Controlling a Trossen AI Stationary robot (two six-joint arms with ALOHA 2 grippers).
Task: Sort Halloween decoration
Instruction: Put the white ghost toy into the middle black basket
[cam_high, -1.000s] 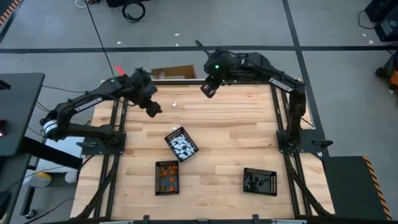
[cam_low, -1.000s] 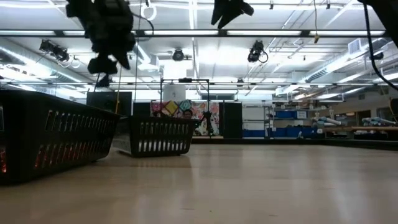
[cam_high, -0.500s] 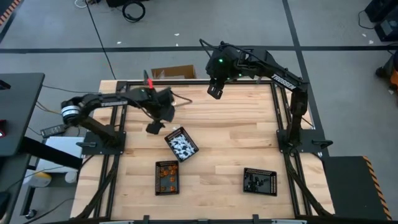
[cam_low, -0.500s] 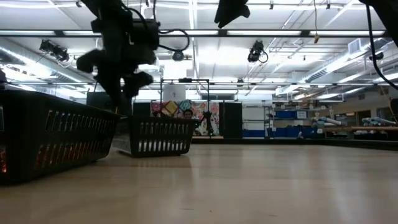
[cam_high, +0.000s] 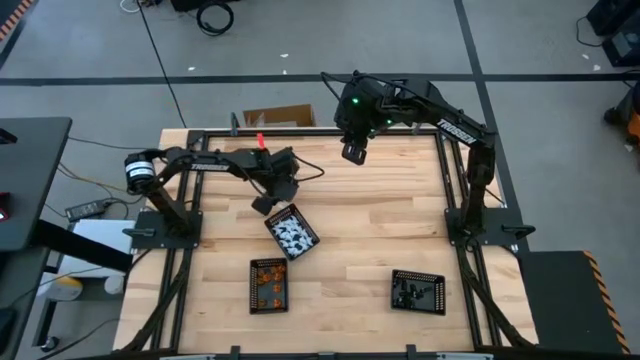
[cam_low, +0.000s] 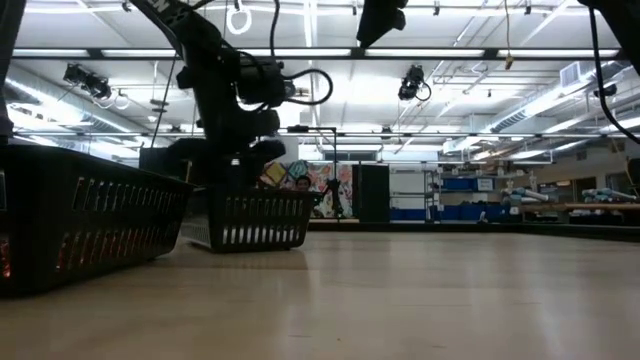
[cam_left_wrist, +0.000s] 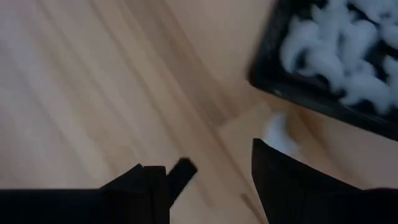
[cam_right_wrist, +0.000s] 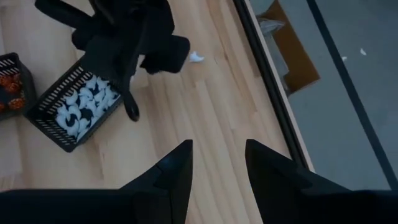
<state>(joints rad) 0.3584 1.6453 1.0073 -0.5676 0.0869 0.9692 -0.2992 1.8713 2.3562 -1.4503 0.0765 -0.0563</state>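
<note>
Three black trays stand on the wooden table: one with white pieces (cam_high: 292, 232) at the middle, one with orange pieces (cam_high: 268, 285) nearer the front, and one with black pieces (cam_high: 417, 291) at the front right. My left gripper (cam_high: 262, 205) is open, pointing steeply down just off the white tray's far left corner (cam_left_wrist: 267, 74). A pale piece (cam_left_wrist: 277, 134) lies on the table beside that tray's wall, ahead of the fingers. Another white piece (cam_right_wrist: 196, 58) lies on the table farther back. My right gripper (cam_high: 354, 152) hangs open, high over the far middle.
A cardboard box (cam_high: 280, 117) sits on the floor behind the table's far edge. A black frame rail (cam_right_wrist: 267, 87) runs along that edge. Bare wood lies between the white tray and the black-piece tray.
My left gripper has swung down and toward the table's near edge and right, from high over the far left to just off the white tray, rolling about its own line as it went. My right gripper has turned a little in place.
</note>
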